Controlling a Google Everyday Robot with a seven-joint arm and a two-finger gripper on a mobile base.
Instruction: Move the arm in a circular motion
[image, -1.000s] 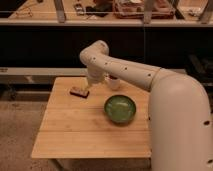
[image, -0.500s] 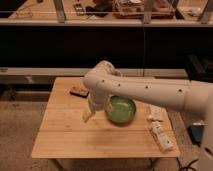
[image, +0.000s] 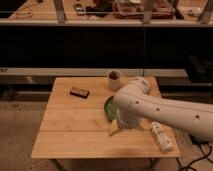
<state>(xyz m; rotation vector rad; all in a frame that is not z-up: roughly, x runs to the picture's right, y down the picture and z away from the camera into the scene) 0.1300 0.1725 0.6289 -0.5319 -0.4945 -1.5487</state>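
1. Reaches in from the right with the cream-white arm (image: 150, 105), bent over the desk (image: 65, 135) and covering part of the green bowl (image: 109, 107).
2. Hangs the jaws high over the desk's front, just below the bowl; they are apart.

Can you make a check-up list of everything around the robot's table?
Surface: wooden table, flat.
Job's things: cream-white arm reaches in from the right, bent over the table.
Clutter: green bowl partly behind the arm; white cup; small dark block; white oblong thing near the right edge.
End effector: well above the table, near the bowl.
Cables: seemingly a dark cable on the floor, right.
Surroundings: dark shelving behind.
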